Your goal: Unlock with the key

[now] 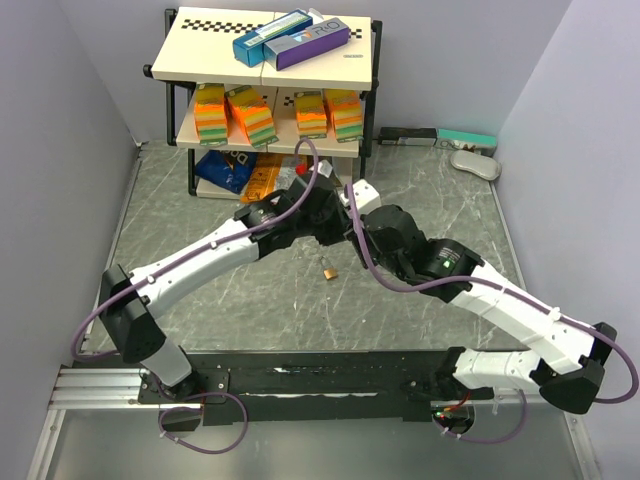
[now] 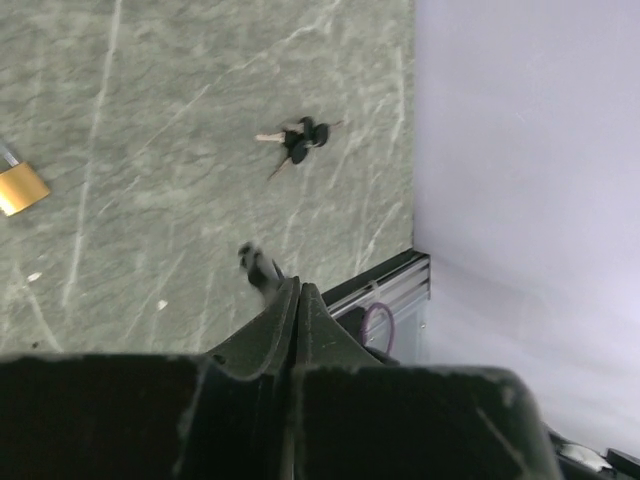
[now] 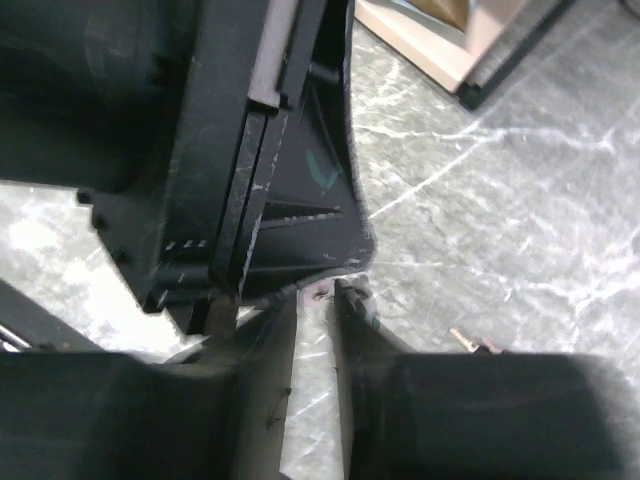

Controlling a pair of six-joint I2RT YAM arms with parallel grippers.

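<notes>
Pressed together, the left gripper (image 2: pixel 297 287) is seen with a small blurred dark thing (image 2: pixel 260 268) at its tip, the right gripper (image 3: pixel 318 298) is held slightly apart beside it, and the keys (image 2: pixel 300 140) and padlock (image 2: pixel 20 187) are seen apart on the table (image 2: pixel 150 80).

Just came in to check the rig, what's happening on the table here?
Both arms meet over the middle of the table. The left gripper is shut on a small dark thing, too blurred to name, perhaps a key. The right gripper, close beside it, stands slightly open. The brass padlock lies untouched below them, and a bunch of keys lies apart on the table.
</notes>
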